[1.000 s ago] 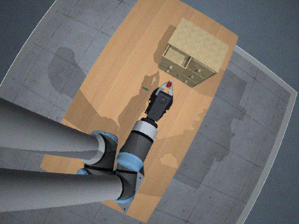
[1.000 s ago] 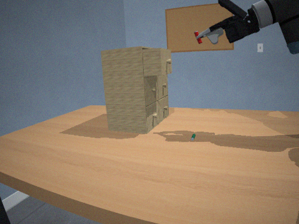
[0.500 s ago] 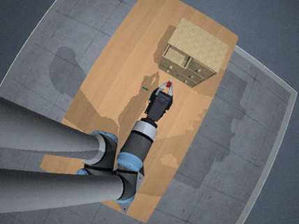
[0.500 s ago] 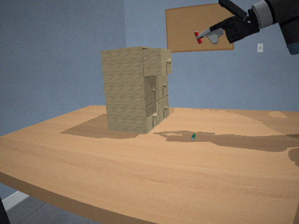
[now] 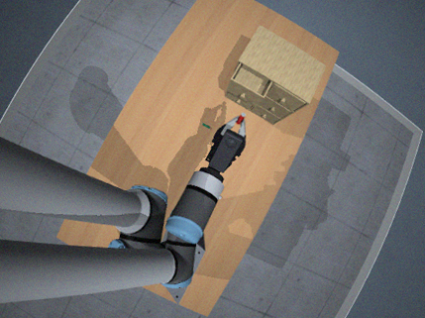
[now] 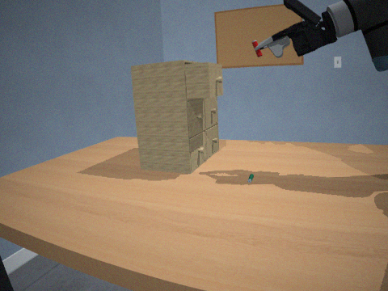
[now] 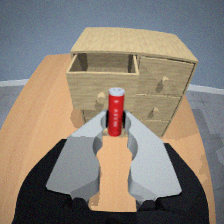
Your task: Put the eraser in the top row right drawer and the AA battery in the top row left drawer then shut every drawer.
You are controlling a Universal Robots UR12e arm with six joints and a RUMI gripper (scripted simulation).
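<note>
My gripper (image 5: pixel 238 125) is shut on a red AA battery (image 5: pixel 241 119) with a silver tip and holds it upright, high above the table in front of the chest (image 5: pixel 276 73). In the wrist view the battery (image 7: pixel 115 111) stands between the grey fingers. The chest (image 7: pixel 132 75) lies ahead, and its top left drawer (image 7: pixel 102 65) is pulled open and looks empty. The top right drawer (image 7: pixel 164 75) is shut. From the side the gripper (image 6: pixel 263 45) with the battery (image 6: pixel 259 50) is above and to the right of the chest (image 6: pixel 174 117). I cannot pick out an eraser.
A small green object (image 6: pixel 250 178) lies on the table in front of the chest; it also shows from above (image 5: pixel 206 126). The lower drawers look shut or nearly shut. A cork board (image 6: pixel 250 38) hangs on the back wall.
</note>
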